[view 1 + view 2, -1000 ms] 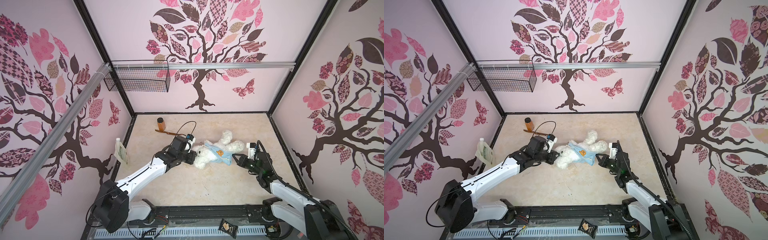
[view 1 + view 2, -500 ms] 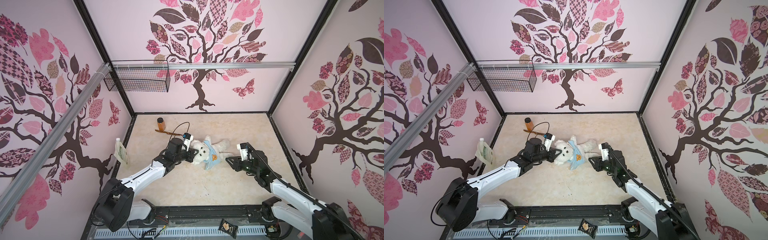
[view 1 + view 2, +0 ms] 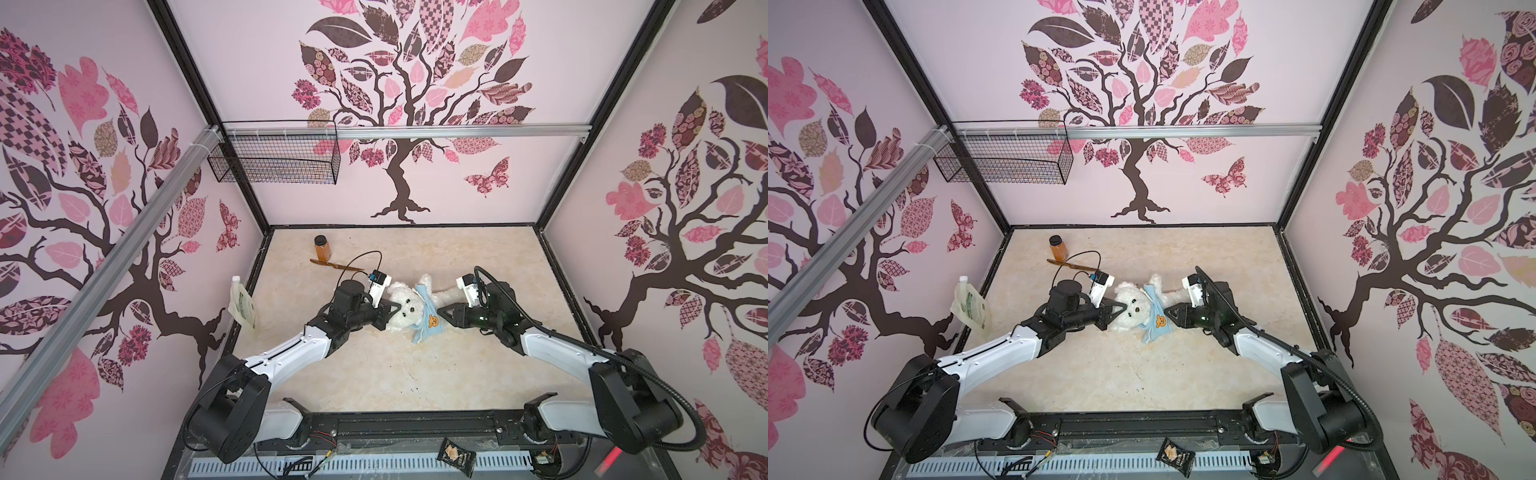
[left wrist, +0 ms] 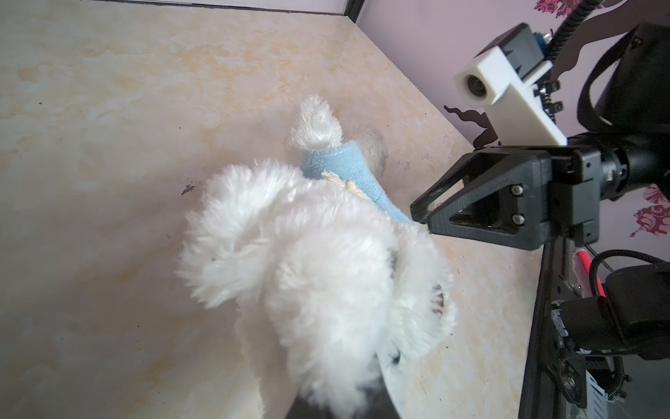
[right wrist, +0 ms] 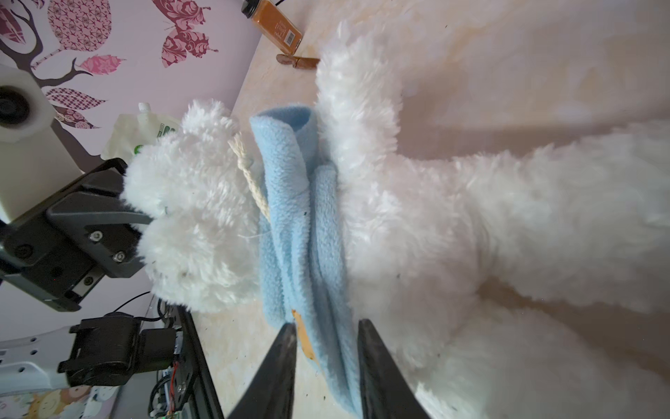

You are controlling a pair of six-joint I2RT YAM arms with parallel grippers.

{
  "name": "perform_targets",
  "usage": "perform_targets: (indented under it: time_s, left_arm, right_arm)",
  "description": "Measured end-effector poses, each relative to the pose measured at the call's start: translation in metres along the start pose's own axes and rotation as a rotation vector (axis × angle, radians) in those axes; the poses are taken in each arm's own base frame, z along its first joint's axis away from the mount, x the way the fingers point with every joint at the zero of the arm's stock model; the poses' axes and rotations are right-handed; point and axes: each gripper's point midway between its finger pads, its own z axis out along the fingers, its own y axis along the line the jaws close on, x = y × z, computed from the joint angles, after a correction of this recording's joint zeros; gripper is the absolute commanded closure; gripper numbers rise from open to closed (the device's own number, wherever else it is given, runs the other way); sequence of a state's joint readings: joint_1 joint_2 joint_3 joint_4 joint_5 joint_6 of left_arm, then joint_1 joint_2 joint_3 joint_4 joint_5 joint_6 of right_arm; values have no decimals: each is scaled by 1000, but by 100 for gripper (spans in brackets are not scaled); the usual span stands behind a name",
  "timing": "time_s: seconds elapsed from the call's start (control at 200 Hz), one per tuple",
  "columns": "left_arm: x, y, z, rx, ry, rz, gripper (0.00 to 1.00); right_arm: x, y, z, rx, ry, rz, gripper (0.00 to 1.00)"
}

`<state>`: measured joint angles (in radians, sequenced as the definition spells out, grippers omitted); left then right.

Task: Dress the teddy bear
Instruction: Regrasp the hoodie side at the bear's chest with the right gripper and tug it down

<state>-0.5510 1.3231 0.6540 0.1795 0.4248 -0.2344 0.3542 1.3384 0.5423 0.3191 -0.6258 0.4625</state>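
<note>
Left end effector clamps white fluffy plush teddy bear; right end effector, parted, straddles neck-bunched light blue fleece shirt. Next, likely: pinch hem, drag over torso.

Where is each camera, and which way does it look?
Top views: high at the front, looking down on the whole table; both arms show, left gripper holding the teddy bear, right gripper at the blue shirt.
Left wrist: on the left arm, looking over the bear's head toward the right gripper; own fingers hidden by fur.
Right wrist: on the right arm, looking along the bear toward the left gripper; own fingers either side of the shirt.
Shared: both wrist views show bear, shirt and the opposite gripper.
</note>
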Motion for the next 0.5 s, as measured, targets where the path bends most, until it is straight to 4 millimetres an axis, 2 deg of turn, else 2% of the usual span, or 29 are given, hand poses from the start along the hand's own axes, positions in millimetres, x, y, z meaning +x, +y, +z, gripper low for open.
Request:
perform_targets:
  time_s: [0.29, 0.425, 0.5]
  left_arm:
    - [1, -3, 1, 11, 5, 11, 100]
    - [2, -4, 1, 12, 6, 22, 100]
    - [2, -5, 1, 15, 8, 33, 100]
  right_arm:
    - [4, -7, 17, -44, 27, 58, 76]
    - [4, -9, 22, -53, 27, 78, 95]
    - [2, -9, 21, -48, 17, 82, 100]
